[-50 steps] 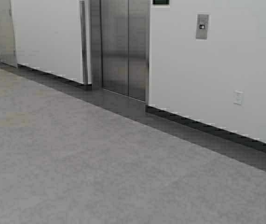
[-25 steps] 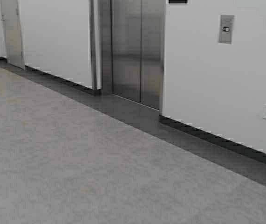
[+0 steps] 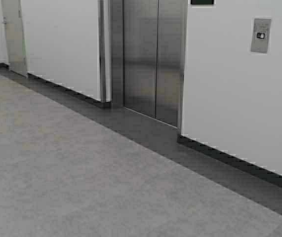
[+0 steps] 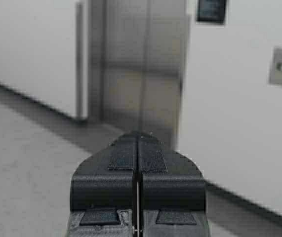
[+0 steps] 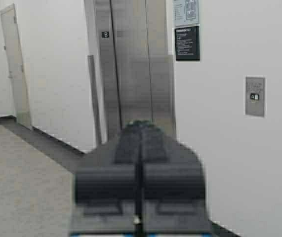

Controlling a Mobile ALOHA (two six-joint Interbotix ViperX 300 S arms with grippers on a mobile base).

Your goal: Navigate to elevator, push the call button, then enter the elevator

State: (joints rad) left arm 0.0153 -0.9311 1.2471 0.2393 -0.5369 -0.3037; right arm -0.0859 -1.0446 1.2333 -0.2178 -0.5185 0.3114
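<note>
The elevator stands ahead, its brushed-steel double doors closed along a centre seam; it also shows as the elevator and the elevator in the wrist views. The call button sits in a steel plate on the white wall to the elevator's right, seen too as the call button and the call button. My left gripper and right gripper are both shut, empty, and held roughly level and far back from the wall. Only slivers of the arms show at the high view's side edges.
Grey floor stretches to a dark strip along the white walls. A narrow door stands at the far left. A dark sign hangs beside the elevator's frame, between doors and call button.
The robot has driven and turned left: elevator and call button have shifted right and slightly down in the high view, and the white wall outlet has left the frame. Both grippers stay shut.
</note>
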